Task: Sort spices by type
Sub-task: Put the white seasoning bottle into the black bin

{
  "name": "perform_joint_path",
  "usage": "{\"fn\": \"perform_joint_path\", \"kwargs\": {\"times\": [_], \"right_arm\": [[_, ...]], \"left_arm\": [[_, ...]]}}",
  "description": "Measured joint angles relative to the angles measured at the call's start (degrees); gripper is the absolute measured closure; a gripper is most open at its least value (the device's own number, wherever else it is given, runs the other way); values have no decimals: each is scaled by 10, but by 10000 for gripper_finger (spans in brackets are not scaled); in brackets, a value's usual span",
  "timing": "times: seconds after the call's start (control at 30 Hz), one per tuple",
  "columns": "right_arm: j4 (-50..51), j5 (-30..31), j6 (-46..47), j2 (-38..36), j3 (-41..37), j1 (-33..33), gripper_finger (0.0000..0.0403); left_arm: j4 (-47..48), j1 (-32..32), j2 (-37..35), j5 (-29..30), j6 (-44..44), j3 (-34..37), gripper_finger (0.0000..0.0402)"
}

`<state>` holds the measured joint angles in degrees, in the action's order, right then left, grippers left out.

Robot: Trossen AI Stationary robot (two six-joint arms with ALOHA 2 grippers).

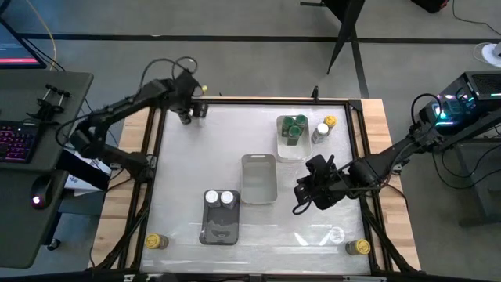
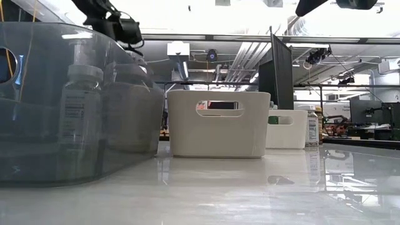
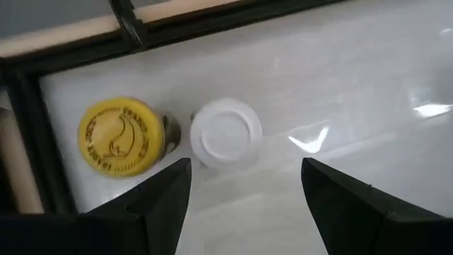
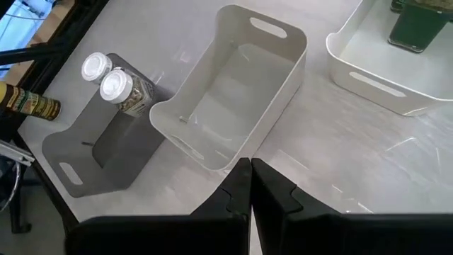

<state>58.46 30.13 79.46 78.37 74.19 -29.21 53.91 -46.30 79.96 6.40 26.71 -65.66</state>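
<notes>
My left gripper (image 3: pixel 244 191) hangs over the 11 o'clock corner of the worktop (image 1: pixel 196 157), jaws spread and empty, lined up on a white-lid jar (image 3: pixel 225 132). Main risk: a yellow-lid jar (image 3: pixel 119 136) stands just beside it, nearly touching, so the finger (image 3: pixel 166 195) on that side has almost no gap to drop into. If I descend off-centre I clip the yellow lid, tip it, or pinch both jars at once. Both also stand close to the dark frame rail (image 3: pixel 28 106) at the worktop edge, so a nudged jar could wedge there. My right gripper (image 4: pixel 249 188) is clenched on nothing at about 4 o'clock, hovering near the empty middle tray (image 1: pixel 258 177); it waits, but if it swings toward centre while I carry across, the arms could meet. Sorting so far, as I judge it: two white-lid jars in the grey tray (image 1: pixel 220 221) at 6 o'clock, green-lid jars in the white tray (image 1: pixel 291 148) at 1 o'clock. Loose jars remain: one white-lid and one yellow-lid just right of that tray, plus yellow-lid jars at the 7 and 5 o'clock corners. Second risk: dropping the white-lid jar in the wrong tray; the grey one looks like its match.
</notes>
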Motion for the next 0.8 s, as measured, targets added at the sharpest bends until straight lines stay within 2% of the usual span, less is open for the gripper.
{"fn": "perform_joint_path", "kwargs": {"times": [0.1,0.43,0.6,0.8], "right_arm": [[0,0,0,0,0,0,403],[-1,0,5,0,0,0,403],[-2,1,16,0,0,0,403],[-4,6,15,0,0,-1,403]], "left_arm": [[-3,-30,25,-34,-1,-20,147],[-8,-26,98,-23,-8,-40,147],[-15,-27,105,9,1,-41,147],[-22,-26,89,8,-2,-39,147]]}}
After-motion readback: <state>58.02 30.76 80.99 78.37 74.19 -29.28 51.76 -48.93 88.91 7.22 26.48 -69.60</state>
